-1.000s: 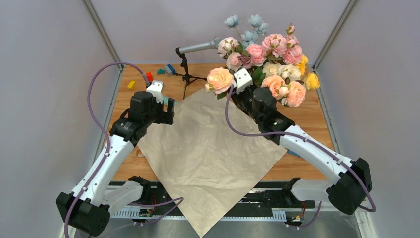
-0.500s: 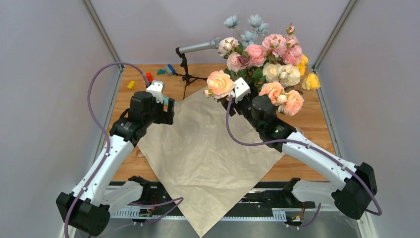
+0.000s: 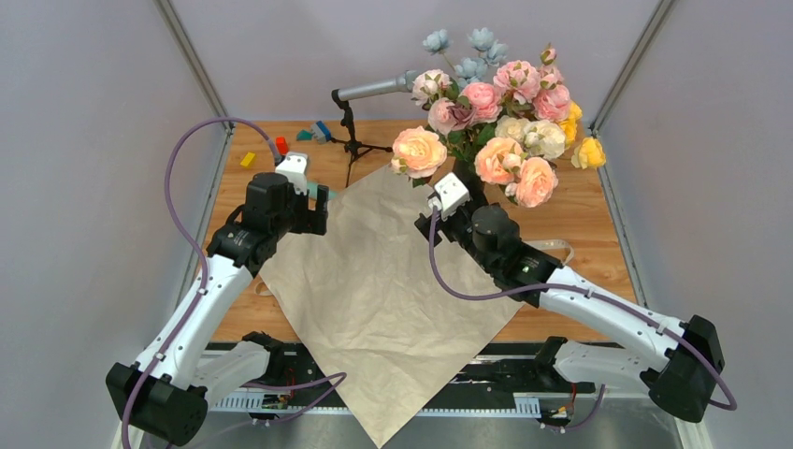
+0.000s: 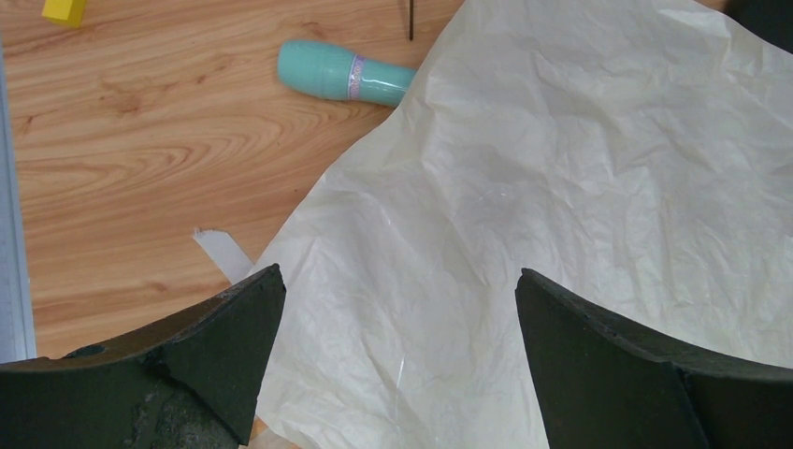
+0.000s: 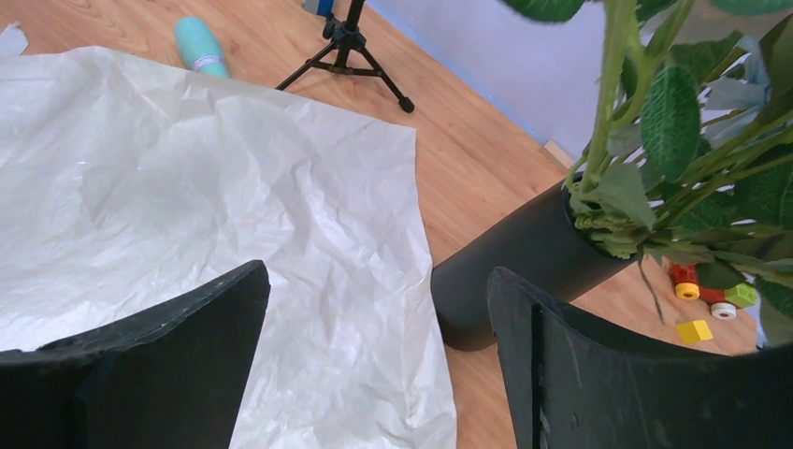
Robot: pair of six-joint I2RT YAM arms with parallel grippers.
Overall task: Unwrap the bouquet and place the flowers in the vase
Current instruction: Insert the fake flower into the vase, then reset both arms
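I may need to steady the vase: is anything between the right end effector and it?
Nothing visible. The open right end effector faces the vase directly, with only the flat paper beside the vase's base. The flowers already stand in the vase, stems in its mouth.

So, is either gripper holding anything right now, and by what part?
Nothing is held: left gripper open above the paper, right gripper open beside the vase.

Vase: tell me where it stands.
Right wrist view: the vase stands right of the paper's edge, just ahead of the right gripper, with the flowers in it.
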